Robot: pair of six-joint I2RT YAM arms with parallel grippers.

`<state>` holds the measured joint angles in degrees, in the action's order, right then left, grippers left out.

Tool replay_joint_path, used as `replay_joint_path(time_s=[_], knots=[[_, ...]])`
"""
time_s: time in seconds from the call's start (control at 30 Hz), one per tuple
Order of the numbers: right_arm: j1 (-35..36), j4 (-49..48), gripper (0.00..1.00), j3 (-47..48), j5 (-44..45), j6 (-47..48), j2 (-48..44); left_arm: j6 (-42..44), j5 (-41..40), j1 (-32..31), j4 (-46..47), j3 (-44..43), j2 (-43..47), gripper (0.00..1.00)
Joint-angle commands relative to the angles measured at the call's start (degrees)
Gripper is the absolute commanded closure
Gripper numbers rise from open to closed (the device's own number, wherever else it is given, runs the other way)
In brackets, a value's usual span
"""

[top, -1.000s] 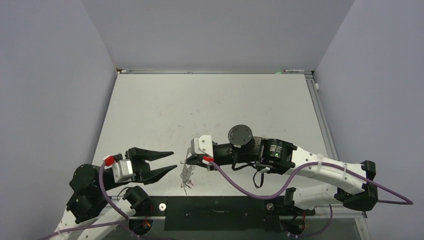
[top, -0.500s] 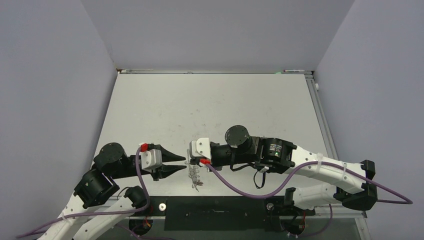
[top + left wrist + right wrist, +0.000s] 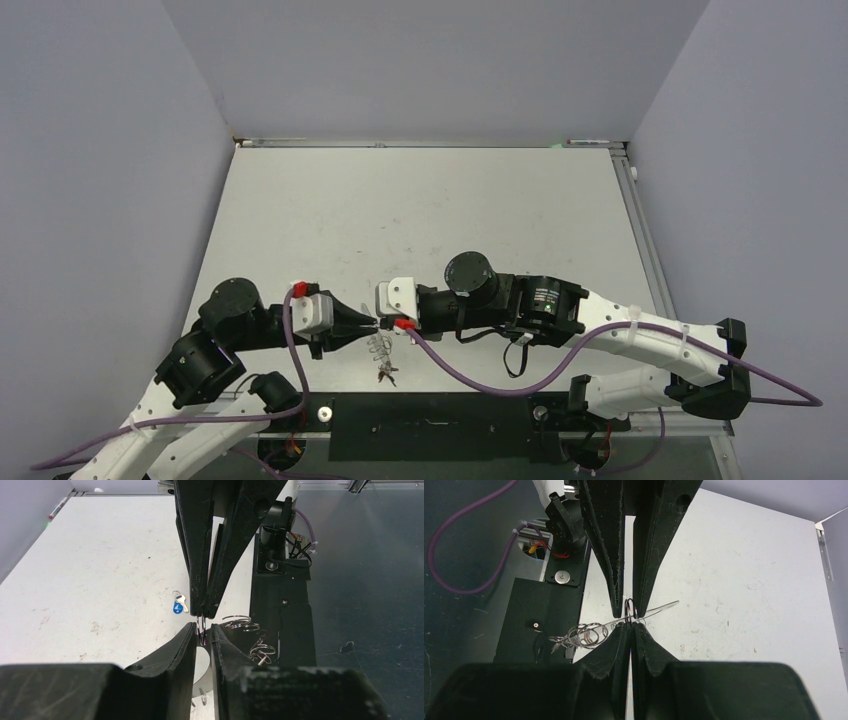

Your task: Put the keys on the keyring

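My right gripper (image 3: 383,321) (image 3: 629,625) is shut on the rim of the keyring (image 3: 659,608), a thin grey plate seen edge-on and held above the table. Wire split rings (image 3: 584,634) hang from it, and a small dark item (image 3: 385,376) hangs lowest; I cannot tell which key it is. My left gripper (image 3: 369,324) (image 3: 203,628) faces the right one tip to tip. Its jaws stand narrowly open around one split ring (image 3: 201,629), with a small gap showing. The blue-tagged key (image 3: 177,605) lies on the table. The red-tagged key is not clearly visible.
The black base plate (image 3: 430,425) with its mounts runs along the table's near edge, just under the hanging rings. Both arms meet at the near middle of the white table (image 3: 420,210). Grey walls close in the left, right and far sides.
My left gripper has swung right to the keyring and narrowed its jaws from wide open to a small gap around a split ring. My right gripper with the keyring stayed almost in place.
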<state>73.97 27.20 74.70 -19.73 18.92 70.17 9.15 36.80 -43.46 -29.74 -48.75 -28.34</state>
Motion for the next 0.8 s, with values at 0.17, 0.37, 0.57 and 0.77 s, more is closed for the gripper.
replay_joint_path(time_s=[0.17,0.37,0.57,0.77], knots=[[0.4,-1.5,0.95,2.9,1.1,0.9,0.4,0.1,1.3,-0.2,3.3,-0.5,-1.0,1.0],[0.4,-5.5,0.78,0.5,4.9,-0.6,-1.5,-2.5,-0.9,-0.2,15.5,6.6,4.7,1.0],[-3.7,-9.5,0.63,-3.5,1.2,-3.0,-5.9,-10.3,-3.6,-0.2,31.9,15.7,13.7,1.0],[-8.2,-13.5,0.64,-6.2,-12.7,-6.1,-9.1,-16.6,-7.5,-0.2,42.7,22.1,19.4,1.0]])
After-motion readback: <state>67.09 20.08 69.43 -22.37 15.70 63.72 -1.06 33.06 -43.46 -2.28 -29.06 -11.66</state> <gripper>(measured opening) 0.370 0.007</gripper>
